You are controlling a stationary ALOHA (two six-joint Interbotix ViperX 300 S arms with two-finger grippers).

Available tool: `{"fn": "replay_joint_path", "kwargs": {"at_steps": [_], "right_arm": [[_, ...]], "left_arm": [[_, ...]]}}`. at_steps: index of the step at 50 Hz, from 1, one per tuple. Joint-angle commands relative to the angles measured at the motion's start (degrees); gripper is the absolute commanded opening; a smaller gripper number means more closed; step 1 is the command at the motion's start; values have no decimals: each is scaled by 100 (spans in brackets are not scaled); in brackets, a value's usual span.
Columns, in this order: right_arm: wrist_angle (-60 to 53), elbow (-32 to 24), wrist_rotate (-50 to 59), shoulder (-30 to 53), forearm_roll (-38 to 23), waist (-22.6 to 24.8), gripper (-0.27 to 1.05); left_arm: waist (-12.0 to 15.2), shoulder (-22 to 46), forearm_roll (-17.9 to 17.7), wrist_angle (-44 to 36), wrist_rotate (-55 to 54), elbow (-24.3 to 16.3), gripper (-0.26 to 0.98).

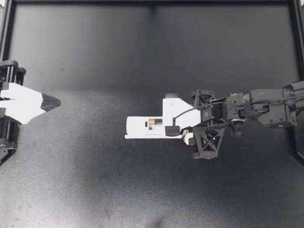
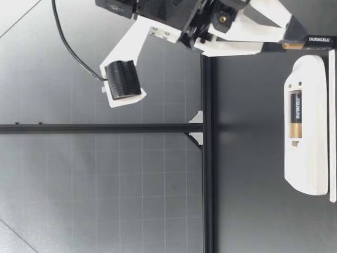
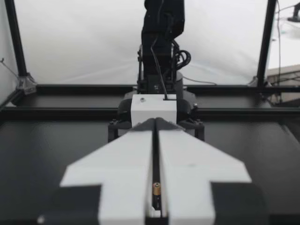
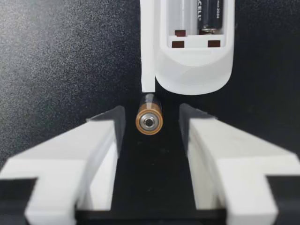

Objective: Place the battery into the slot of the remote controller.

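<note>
The white remote [image 1: 140, 127] lies face down near mid-table with its battery compartment open. One battery [image 1: 154, 123] sits in a slot, and the slot [image 4: 180, 14] beside it is empty. My right gripper [image 1: 170, 122] stands open at the remote's end. A second battery [image 4: 149, 120] stands on the table between its fingers [image 4: 98, 140], touched by neither and pointing up. In the low view this loose battery [image 2: 308, 42] rests on the surface just off the remote's end [image 2: 308, 68]. My left gripper [image 1: 52, 101] is shut, empty, and far off at the table's left edge.
A thin white strip [image 4: 147, 47] runs along one side of the remote. A black frame rail [image 1: 152, 2] borders the dark table at the back and sides. The left wrist view shows its shut fingers [image 3: 126, 159] pointing across the table at my right arm [image 3: 161, 42].
</note>
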Motion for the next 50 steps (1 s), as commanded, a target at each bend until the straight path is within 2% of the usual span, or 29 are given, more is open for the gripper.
{"fn": "replay_joint_path", "kwargs": {"at_steps": [1, 19, 30, 41, 50], "right_arm": [[-35, -132, -9, -44, 18, 0, 39], [9, -167, 0, -62, 18, 0, 12], [9, -167, 0, -255, 18, 0, 4], [-615, 123, 18, -826, 26, 9, 4], [-2382, 729, 35, -993, 26, 9, 4]], "left_arm": [[9, 35, 0, -26, -9, -79, -16], [9, 35, 0, -26, 0, -70, -16], [9, 185, -26, 0, -88, -88, -16], [44, 1178, -193, 615, -79, -545, -16], [123, 2215, -193, 1257, -62, -1116, -16]]}}
